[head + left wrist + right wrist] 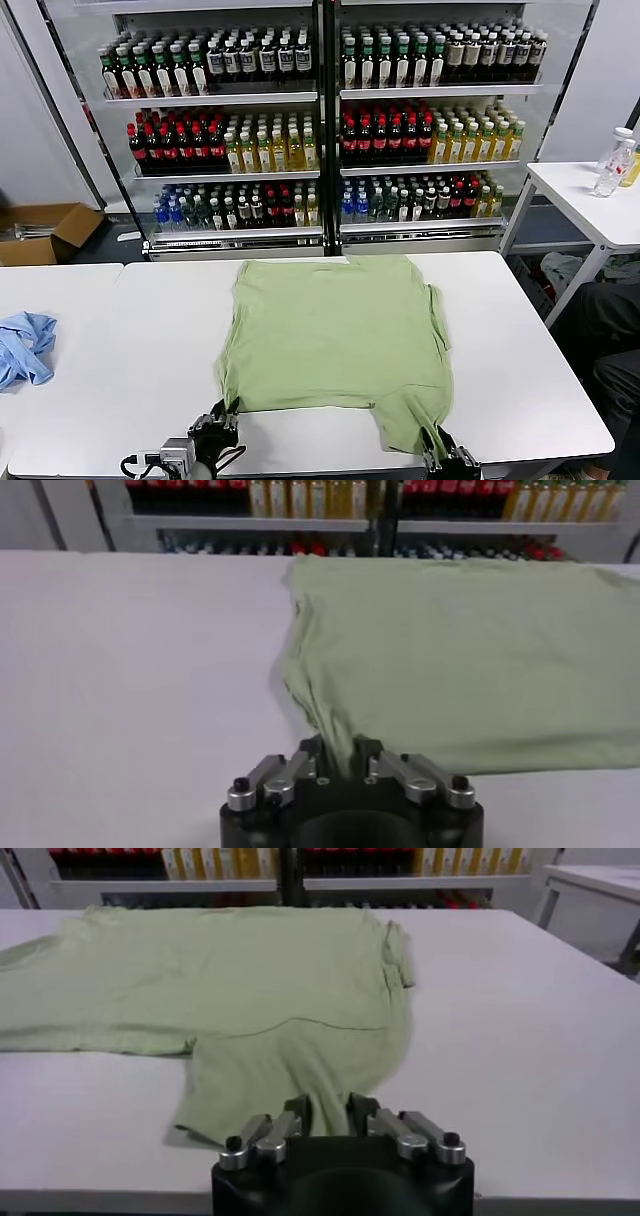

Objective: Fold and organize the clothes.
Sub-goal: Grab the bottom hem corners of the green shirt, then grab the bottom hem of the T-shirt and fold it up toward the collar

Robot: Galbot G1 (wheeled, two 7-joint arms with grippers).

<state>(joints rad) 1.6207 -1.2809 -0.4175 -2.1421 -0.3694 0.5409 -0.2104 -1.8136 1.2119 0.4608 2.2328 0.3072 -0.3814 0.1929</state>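
Observation:
The light green T-shirt (325,335) lies spread on the white table (130,350), plain side up, no print showing. My left gripper (216,428) is at the table's near edge, shut on the shirt's near left corner; in the left wrist view the cloth (450,650) is pinched between the fingers of that gripper (341,757). My right gripper (447,455) is at the near right, shut on the shirt's near right part, which hangs toward the edge; in the right wrist view the shirt (250,978) bunches into the gripper (328,1110).
A crumpled light blue cloth (25,345) lies at the table's left. Drink-filled coolers (320,120) stand behind the table. A side table (590,195) with bottles is at the right. A cardboard box (45,232) sits on the floor at left.

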